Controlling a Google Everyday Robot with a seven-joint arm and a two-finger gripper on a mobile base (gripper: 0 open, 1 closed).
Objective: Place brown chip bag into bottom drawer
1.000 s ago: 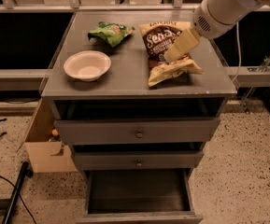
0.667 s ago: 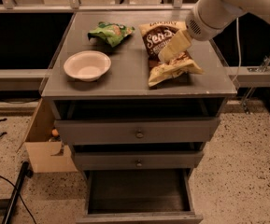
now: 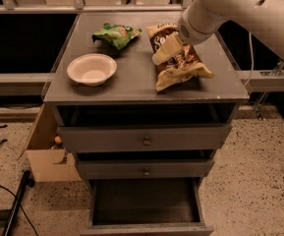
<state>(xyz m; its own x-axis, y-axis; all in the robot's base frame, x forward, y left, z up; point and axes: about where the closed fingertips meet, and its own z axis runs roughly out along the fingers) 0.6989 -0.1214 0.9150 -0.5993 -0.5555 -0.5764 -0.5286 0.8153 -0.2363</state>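
Since the earlier frame the tool (image 3: pixel 166 50) has shifted left and now sits over the upper left part of the one brown chip bag (image 3: pixel 183 67), which lies on the right of the bench (image 3: pixel 131 88). Whether the tool is open or closed cannot be told. Also on the bench: one green bag (image 3: pixel 116 33), one white bowl (image 3: pixel 91 69). Drawers: three, with two shut and the bottom drawer (image 3: pixel 146 206) open.

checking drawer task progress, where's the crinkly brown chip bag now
In the camera view the brown chip bag lies on the right side of the grey cabinet top, right of the white bowl, with the gripper at its left edge.
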